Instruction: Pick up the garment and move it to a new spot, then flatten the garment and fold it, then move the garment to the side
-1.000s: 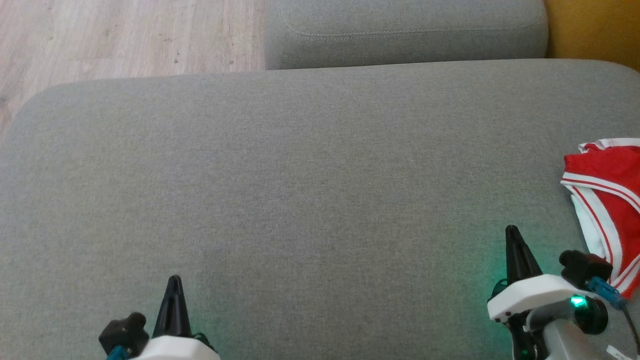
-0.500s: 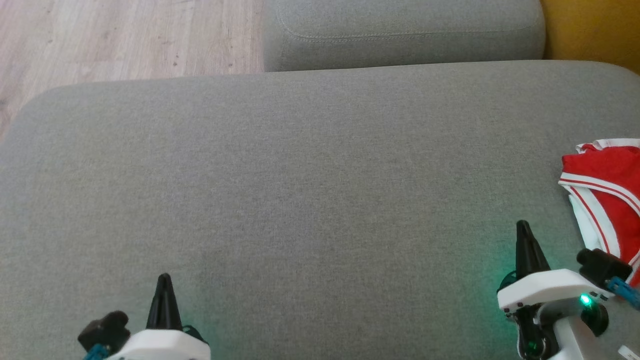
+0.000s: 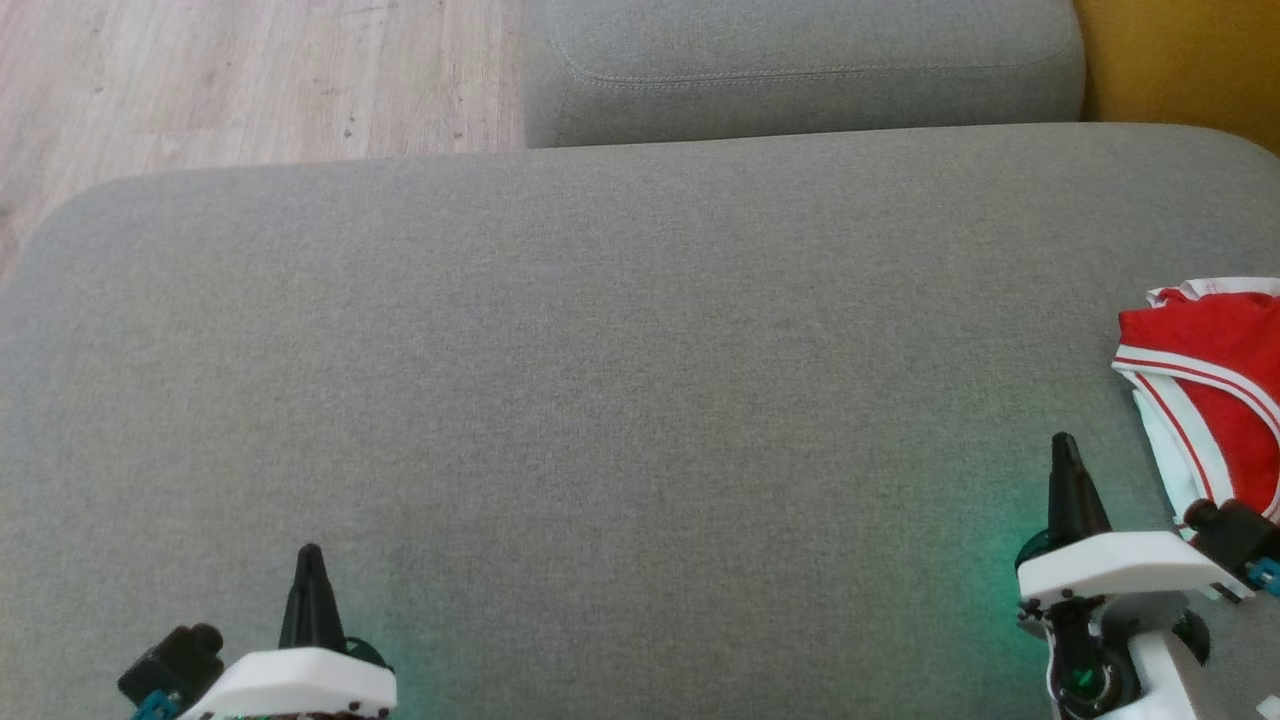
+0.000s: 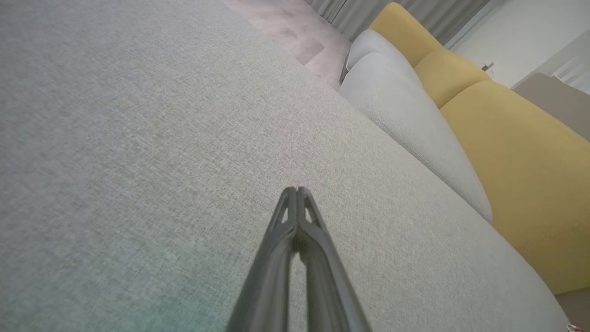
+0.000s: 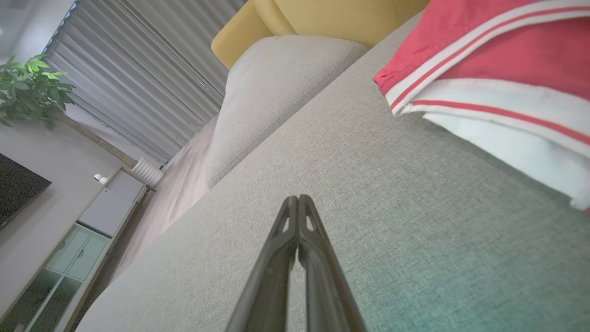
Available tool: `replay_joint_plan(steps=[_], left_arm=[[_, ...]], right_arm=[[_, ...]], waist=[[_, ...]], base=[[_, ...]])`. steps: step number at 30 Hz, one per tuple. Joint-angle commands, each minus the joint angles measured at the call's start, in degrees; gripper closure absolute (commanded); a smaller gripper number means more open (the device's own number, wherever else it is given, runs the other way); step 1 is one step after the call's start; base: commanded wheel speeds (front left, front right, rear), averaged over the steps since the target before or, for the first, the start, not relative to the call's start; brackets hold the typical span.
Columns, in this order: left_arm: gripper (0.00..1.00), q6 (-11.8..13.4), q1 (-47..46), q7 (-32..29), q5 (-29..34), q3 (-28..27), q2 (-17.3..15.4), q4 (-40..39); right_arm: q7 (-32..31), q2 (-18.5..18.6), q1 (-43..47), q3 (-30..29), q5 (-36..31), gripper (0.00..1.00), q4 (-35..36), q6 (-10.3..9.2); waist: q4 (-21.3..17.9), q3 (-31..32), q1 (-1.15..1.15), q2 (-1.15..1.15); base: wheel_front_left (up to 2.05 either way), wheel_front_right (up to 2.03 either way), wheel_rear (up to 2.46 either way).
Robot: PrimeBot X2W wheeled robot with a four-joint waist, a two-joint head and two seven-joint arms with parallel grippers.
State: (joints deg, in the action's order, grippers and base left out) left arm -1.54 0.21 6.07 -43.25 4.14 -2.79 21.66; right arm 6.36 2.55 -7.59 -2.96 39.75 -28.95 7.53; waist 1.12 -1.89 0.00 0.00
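The garment (image 3: 1225, 385), bright red with white sleeves and striped trim, lies folded at the right edge of the grey sofa seat (image 3: 600, 380), partly cut off by the head view's border. In the right wrist view the garment (image 5: 498, 69) fills the upper right corner. My right gripper (image 3: 1065, 445) stands shut just left of the garment, holding nothing, its tip (image 5: 298, 199) over bare fabric. At the lower left my left gripper (image 3: 308, 553) is shut and empty too, and the left wrist view has its tip (image 4: 296, 190) above bare cushion.
A grey back cushion (image 3: 800, 65) lies beyond the seat, with a yellow cushion (image 3: 1180, 60) at the far right. Wooden floor (image 3: 250, 80) borders the seat's far left. A plant (image 5: 27, 87), curtains and a cabinet stand in the room behind.
The right gripper has drifted right and slightly up, toward the garment. The left gripper has slid left and a little higher. Both stayed shut.
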Motion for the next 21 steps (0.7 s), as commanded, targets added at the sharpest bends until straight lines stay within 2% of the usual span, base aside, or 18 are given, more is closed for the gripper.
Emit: replay_joint_plan(steps=[1, 21], left_arm=[[1.0, -0.3, -2.9, -0.1, -1.3, -1.3, -0.1, -2.2], [1.0, -1.8, -3.9, -3.5, -14.0, -3.8, -0.1, -3.6]], right_arm=[[-0.4, 0.2, -1.3, 0.1, 1.6, 1.0, 2.5, -0.02], [-3.7, 0.3, -0.6, -0.9, 15.1, 1.0, 5.8, -0.02]], waist=[[0.0, 0.0, 0.0, 0.0], [-0.3, 0.5, 0.0, 0.0]], base=[[0.0, 0.0, 0.0], [0.0, 0.0, 0.0]])
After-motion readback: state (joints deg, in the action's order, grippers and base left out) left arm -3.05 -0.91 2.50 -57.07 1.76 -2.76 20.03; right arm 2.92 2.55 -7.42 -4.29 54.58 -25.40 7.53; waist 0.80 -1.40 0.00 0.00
